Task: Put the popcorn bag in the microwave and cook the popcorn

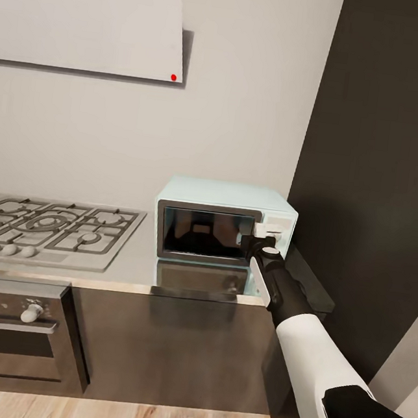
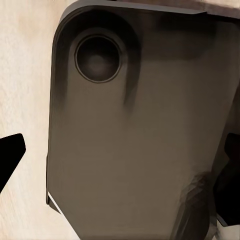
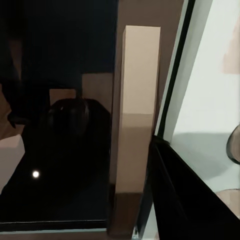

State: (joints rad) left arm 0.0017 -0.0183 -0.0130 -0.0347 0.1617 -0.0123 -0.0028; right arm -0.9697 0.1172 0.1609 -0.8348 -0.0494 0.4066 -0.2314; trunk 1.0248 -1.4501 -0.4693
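Observation:
The microwave stands on the countertop against the wall, its dark glass door shut. My right gripper is at the pale door handle on the door's right side. Up close, the handle is a pale upright bar in front of the dark glass, and one dark finger lies right against it; the gripper looks open around the handle. The popcorn bag is out of view. My left gripper is open, its black fingertips wide apart over a dark grey plate and wooden floor.
A steel gas hob lies left of the microwave, with a black built-in oven under it. A pale hood hangs above. A tall dark cabinet wall stands close to the microwave's right side.

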